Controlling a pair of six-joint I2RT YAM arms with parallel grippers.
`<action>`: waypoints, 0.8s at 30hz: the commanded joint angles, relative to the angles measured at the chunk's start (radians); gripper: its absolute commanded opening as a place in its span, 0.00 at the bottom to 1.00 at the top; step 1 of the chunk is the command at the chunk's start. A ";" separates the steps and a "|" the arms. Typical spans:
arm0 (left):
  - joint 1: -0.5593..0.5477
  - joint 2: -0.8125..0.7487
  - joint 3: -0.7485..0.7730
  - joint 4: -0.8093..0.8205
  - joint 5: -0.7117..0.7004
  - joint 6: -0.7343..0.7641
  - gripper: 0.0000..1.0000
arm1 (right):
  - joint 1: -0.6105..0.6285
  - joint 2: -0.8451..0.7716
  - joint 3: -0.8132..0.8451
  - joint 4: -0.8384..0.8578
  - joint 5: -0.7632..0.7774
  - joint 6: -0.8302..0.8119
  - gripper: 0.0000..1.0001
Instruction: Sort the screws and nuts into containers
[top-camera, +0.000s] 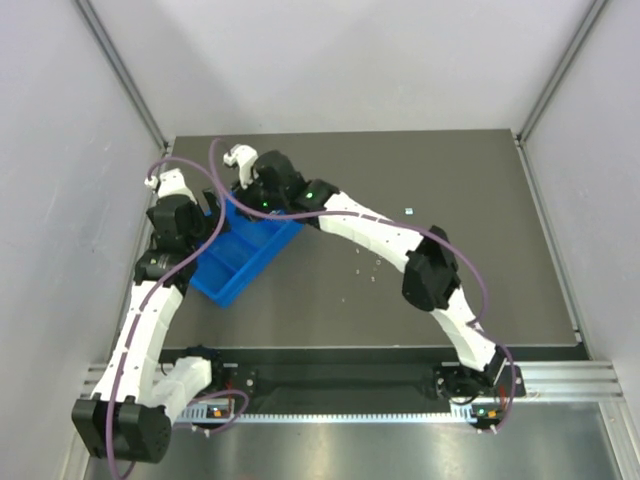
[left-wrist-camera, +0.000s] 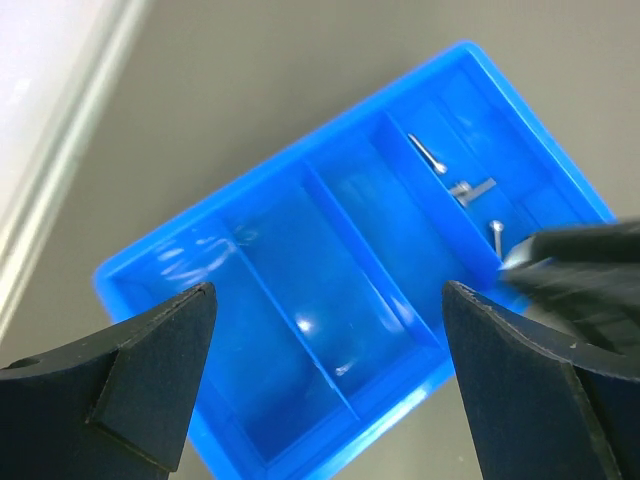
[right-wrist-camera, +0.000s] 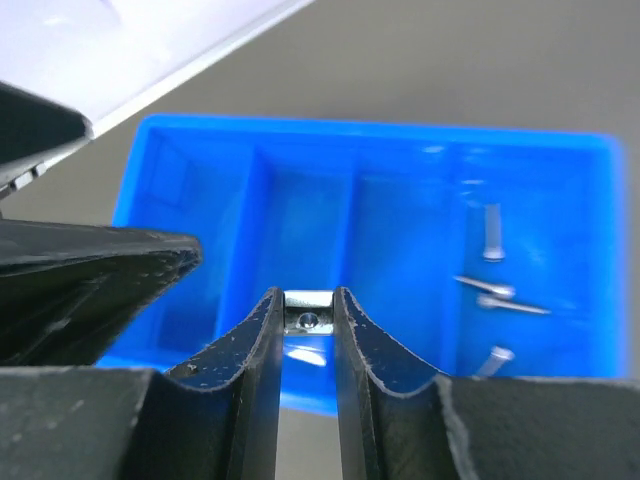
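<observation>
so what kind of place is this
Most likely a robotics lab test cell: plain pale panels in aluminium framing enclose a dark table, with a left arm and right arm bolted to a rail and one blue tray.

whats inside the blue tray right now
Four screws lie in one end compartment of the tray; the other compartments look empty. The right end effector, shut on a nut, hides part of a middle compartment's floor.
</observation>
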 joint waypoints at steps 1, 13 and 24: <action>0.003 -0.048 0.009 0.000 -0.119 -0.025 0.99 | 0.009 0.096 0.031 0.061 0.005 0.085 0.16; 0.003 -0.095 -0.007 0.017 -0.174 -0.035 0.99 | 0.025 0.167 0.042 0.120 0.098 0.042 0.22; 0.004 -0.103 -0.005 0.014 -0.185 -0.048 0.99 | -0.009 0.097 0.068 0.005 0.076 0.048 0.73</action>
